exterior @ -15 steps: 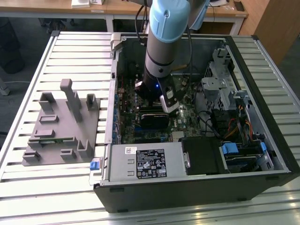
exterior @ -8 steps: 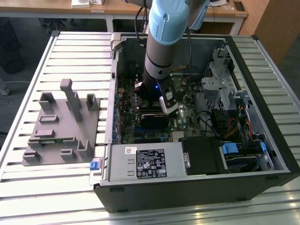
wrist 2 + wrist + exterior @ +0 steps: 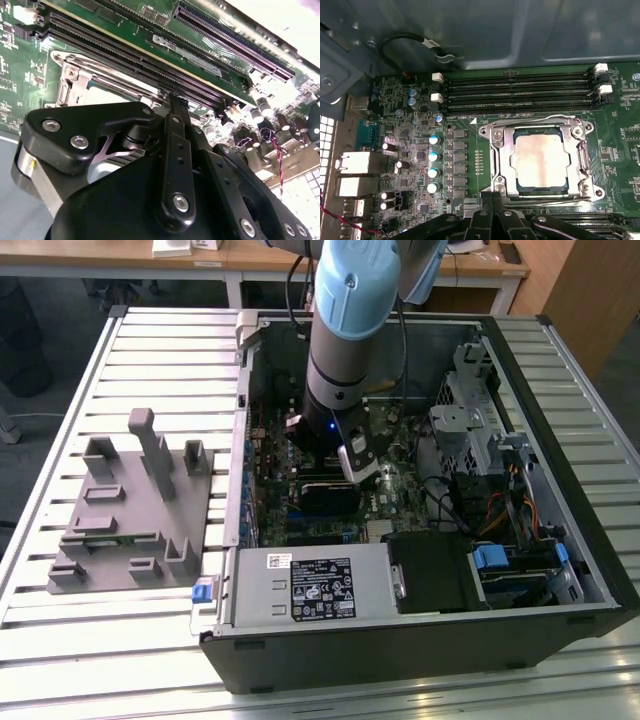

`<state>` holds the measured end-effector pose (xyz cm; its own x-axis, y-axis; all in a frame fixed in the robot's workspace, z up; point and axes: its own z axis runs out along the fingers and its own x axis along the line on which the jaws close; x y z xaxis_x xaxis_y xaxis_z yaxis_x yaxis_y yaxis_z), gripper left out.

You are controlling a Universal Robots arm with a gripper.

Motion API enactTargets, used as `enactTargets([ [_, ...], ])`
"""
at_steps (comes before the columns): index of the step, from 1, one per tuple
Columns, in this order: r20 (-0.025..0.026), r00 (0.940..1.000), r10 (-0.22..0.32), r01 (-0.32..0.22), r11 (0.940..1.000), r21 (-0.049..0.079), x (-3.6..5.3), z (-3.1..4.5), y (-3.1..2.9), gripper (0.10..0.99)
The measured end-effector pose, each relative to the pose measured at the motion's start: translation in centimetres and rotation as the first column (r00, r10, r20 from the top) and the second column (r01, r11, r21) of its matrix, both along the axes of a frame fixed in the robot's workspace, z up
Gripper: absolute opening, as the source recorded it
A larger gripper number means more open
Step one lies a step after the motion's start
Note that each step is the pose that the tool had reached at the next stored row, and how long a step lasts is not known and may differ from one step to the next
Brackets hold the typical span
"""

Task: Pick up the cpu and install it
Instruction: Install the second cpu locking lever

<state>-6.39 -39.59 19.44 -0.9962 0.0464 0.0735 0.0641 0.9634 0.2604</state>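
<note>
Lying on a slatted metal table [image 3: 150, 350], one open computer case [image 3: 560, 570] takes up the exterior view's right, and one grey plastic holder [image 3: 130, 510] with upright posts sits beside it on the exterior view's left. One robot arm [image 3: 350, 330], light blue above and dark below, reaches down into the case over the green motherboard [image 3: 270, 490].

In the first wrist view, four long black memory slots [image 3: 515, 90] run side by side across the motherboard, each ending in a white clip. Just beside them sits one square socket [image 3: 497, 165] with a shiny metal frame. The cpu [image 3: 542, 162] lies flat inside this socket, its pale metal top facing up, with nothing touching it. A column of five small blue-topped capacitors [image 3: 434, 163] stands near the socket's other side.

The gripper [image 3: 492, 196] hangs just at the socket's edge, next to the cpu and apart from it. Its two black fingers [image 3: 175, 130] are pressed together along their length, with no gap and nothing between them, as both wrist views show.
</note>
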Motion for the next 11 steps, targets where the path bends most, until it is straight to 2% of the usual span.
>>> enactTargets([
  [11, -0.0001, 1.0000, 0.000, 0.000, 1.0000, 0.002, -0.14, -0.25, 0.24, 0.106],
])
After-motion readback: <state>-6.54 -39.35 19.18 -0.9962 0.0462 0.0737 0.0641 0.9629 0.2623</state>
